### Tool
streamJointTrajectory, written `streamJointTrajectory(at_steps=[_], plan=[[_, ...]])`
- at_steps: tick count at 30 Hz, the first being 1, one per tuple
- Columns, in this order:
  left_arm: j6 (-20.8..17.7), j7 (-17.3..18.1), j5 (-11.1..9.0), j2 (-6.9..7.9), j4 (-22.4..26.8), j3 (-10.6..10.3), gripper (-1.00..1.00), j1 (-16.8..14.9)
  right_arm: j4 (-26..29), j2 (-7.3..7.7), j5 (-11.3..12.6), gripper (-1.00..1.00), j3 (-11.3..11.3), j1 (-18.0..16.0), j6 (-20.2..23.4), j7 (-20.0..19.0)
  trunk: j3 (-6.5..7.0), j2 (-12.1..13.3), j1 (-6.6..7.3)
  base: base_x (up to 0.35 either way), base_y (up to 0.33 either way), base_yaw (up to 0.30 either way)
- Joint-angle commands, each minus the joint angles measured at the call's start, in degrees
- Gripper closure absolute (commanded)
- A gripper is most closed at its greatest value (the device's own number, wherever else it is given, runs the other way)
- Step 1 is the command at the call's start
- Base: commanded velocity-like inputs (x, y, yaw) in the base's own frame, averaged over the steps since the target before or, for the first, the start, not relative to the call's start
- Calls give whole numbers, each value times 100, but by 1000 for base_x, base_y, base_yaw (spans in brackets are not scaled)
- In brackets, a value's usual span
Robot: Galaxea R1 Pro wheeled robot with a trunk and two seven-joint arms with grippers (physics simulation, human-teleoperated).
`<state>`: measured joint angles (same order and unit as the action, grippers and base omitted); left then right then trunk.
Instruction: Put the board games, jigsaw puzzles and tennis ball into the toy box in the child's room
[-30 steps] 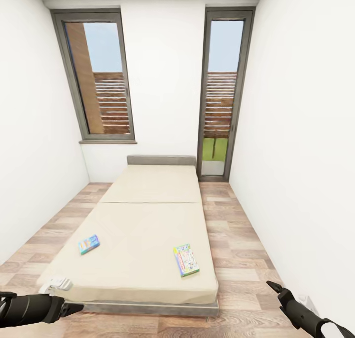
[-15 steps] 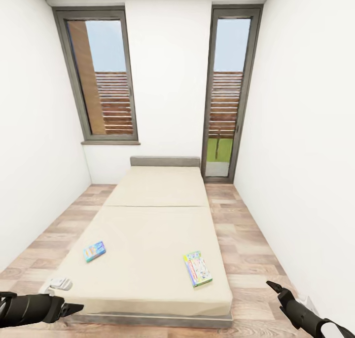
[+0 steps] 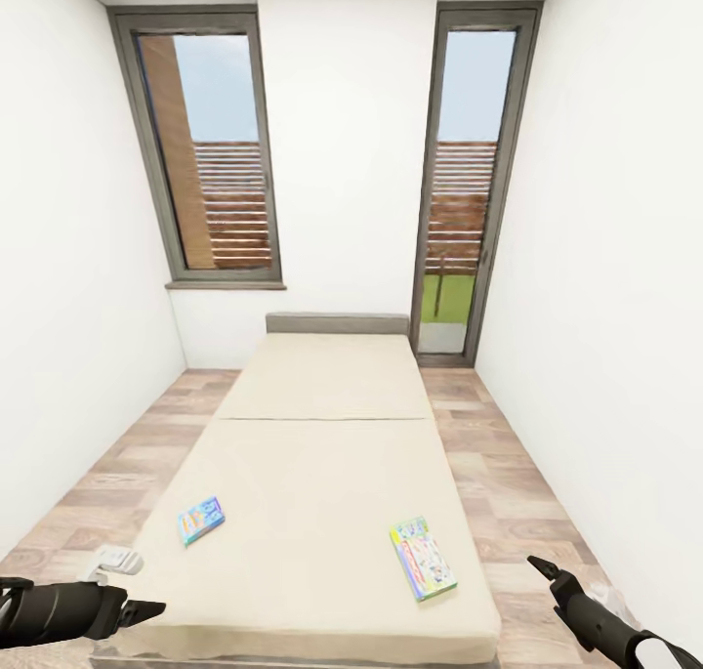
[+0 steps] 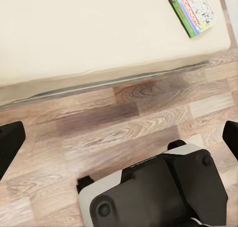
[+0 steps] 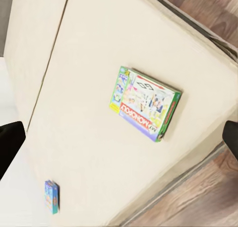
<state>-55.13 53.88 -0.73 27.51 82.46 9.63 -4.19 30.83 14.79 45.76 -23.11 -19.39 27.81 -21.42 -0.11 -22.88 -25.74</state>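
Two board games lie on the beige bed [image 3: 322,474]. One is a small blue box [image 3: 200,521] near the bed's left edge; the other is a larger green Monopoly box [image 3: 423,559] near its right front corner. My left gripper [image 3: 148,608] hangs low off the bed's front left corner, and my right gripper [image 3: 542,566] hangs over the floor right of the bed. Both are open and empty, their fingers [image 4: 10,147] [image 5: 10,142] spread wide. The right wrist view has the Monopoly box [image 5: 145,109] and the blue box [image 5: 51,196]; the left wrist view has the Monopoly box [image 4: 191,9]. The table, toy box, jigsaw puzzles and tennis ball are out of view.
White walls close in on both sides of the bed, with strips of wood floor [image 3: 508,493] between. A window [image 3: 210,151] and a glass door [image 3: 469,181] are in the far wall. My base [image 4: 158,187] stands on the floor at the bed's foot.
The camera has moved closer to the bed, so the bed and both games look larger and lower right in the picture. Both arms hold the same pose.
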Motion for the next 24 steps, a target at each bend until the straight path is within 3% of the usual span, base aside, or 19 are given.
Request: streamJointTrajectory(at_steps=[1,24], plan=[[-42,18,-6,0,-2,4,-100,-3,2,-3,21,-100,-29,-3,47,-5,-2,-3,-5,239,218,0],[-42,18,-6,0,-2,4,-100,-3,2,-24,16,-100,-10,-4,40,-4,-2,-3,-5,97,107,0]])
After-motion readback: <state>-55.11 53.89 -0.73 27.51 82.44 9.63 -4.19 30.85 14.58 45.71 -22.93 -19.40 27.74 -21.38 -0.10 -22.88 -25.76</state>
